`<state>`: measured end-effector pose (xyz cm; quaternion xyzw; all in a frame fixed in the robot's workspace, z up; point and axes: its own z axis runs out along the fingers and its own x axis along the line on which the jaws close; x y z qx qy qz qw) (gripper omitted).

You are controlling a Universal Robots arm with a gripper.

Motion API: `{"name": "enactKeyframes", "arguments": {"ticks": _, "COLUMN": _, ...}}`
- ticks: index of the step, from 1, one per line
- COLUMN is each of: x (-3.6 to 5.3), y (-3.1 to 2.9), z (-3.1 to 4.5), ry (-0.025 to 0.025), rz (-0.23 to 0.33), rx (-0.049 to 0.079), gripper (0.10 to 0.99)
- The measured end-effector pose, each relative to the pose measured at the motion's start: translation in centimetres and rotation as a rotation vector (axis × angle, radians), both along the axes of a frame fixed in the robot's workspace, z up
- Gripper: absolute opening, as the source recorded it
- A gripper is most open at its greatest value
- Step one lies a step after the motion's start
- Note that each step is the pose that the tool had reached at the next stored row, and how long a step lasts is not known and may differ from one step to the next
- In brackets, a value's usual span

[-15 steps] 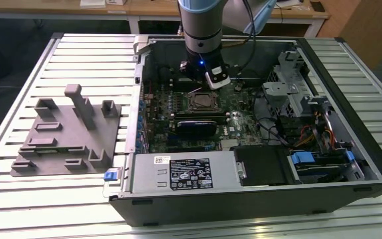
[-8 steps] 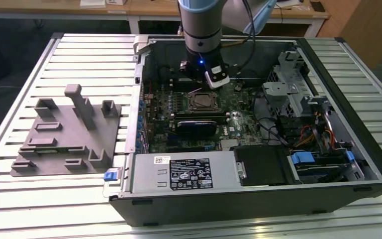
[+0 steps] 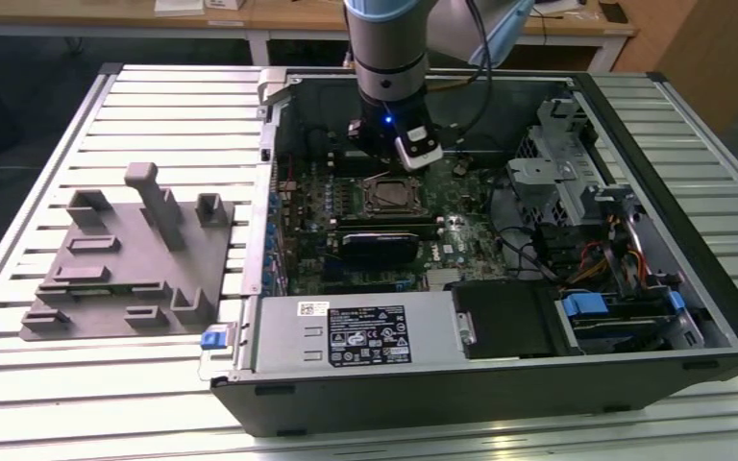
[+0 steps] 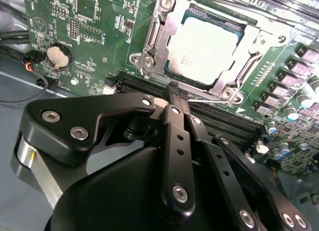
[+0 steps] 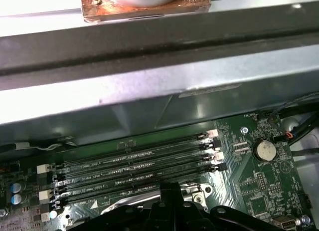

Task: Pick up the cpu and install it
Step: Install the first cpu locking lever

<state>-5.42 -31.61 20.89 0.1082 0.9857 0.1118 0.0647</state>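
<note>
The cpu (image 4: 202, 49), a flat square chip with a pale silvery top, lies inside the metal socket frame (image 4: 154, 36) on the green motherboard. In the second wrist view my gripper (image 4: 173, 91) is shut with nothing between its black fingers. Its tips hover over the black memory slots (image 4: 144, 84) just beside the socket, apart from the chip. In the exterior view the gripper (image 3: 410, 161) hangs inside the open computer case, right behind the socket (image 3: 392, 195). The first wrist view shows the fingertips (image 5: 169, 188) over the memory slots (image 5: 134, 163).
A grey fixture plate with upright blocks (image 3: 126, 259) lies on the slatted table at the exterior view's left. Inside the case are a power supply (image 3: 356, 336), a drive cage (image 3: 575, 182) and cables. A coin battery (image 4: 59, 56) sits near the slots. The case wall (image 5: 149, 91) rises close behind.
</note>
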Motion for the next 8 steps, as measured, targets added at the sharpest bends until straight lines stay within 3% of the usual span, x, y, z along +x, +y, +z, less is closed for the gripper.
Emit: {"name": "enactKeyframes", "arguments": {"ticks": 8, "x": 0.00, "y": 0.75, "z": -0.22, "ry": 0.0000, "rz": -0.010, "rx": -0.004, "gripper": 0.106}}
